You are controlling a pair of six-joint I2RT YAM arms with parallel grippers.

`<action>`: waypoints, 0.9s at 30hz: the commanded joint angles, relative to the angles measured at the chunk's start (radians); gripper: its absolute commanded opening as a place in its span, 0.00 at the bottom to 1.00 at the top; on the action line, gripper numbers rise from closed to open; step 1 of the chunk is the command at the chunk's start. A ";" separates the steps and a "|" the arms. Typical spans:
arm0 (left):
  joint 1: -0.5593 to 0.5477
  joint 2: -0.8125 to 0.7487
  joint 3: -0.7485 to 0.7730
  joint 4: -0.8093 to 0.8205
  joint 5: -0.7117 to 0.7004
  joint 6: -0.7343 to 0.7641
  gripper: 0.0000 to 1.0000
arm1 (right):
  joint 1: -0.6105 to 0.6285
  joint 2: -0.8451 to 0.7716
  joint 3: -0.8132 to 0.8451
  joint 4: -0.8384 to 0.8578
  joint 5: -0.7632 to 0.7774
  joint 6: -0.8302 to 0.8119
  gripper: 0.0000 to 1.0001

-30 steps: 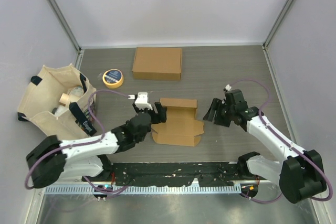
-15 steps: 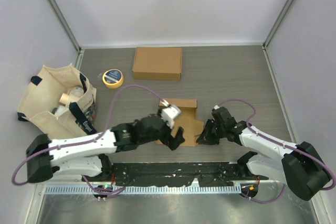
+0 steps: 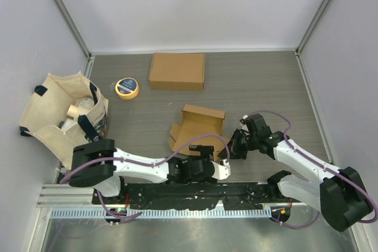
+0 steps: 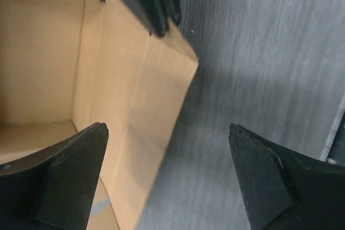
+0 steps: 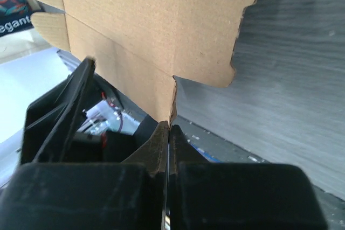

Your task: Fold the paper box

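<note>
Cardboard box [image 3: 201, 123]: lying half-formed just ahead of both grippers, its back wall standing, its right flap [image 5: 156, 36] coming up off the table [image 3: 266, 87].
Right gripper [image 5: 168, 129]: having swung in from the side and snapped together, it is now pinching the flap's near edge.
Left gripper [image 4: 167, 129]: having dropped from the box's left side to its near edge, it is starting to close its fully open jaws and gripping nothing.
Meaning: folding is getting under way. By my reckoning, the side walls are still waiting.

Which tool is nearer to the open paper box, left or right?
Right. The right tool is shut on a flap edge of the open paper box, touching it. The left tool hangs open by the same flap; contact there cannot be told.
</note>
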 commanded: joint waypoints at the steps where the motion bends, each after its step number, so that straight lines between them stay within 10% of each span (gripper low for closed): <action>1: -0.006 0.098 0.050 0.151 -0.155 0.186 0.91 | -0.011 0.006 0.070 -0.044 -0.146 -0.005 0.01; 5: -0.004 0.132 0.055 0.225 -0.319 0.249 0.53 | -0.054 -0.007 0.102 -0.065 -0.160 -0.036 0.03; 10: -0.003 0.034 0.152 -0.018 -0.279 0.018 0.08 | -0.308 -0.035 0.297 -0.145 0.016 -0.288 0.67; 17: 0.060 -0.005 0.658 -0.627 -0.195 -0.533 0.00 | -0.349 -0.047 0.538 -0.153 0.418 -0.483 0.71; 22: 0.324 0.112 1.093 -1.081 0.033 -0.985 0.00 | -0.346 -0.059 0.526 -0.179 0.449 -0.602 0.70; 27: 0.571 0.096 1.175 -1.186 0.149 -1.449 0.00 | -0.288 -0.133 0.512 -0.224 0.528 -0.681 0.70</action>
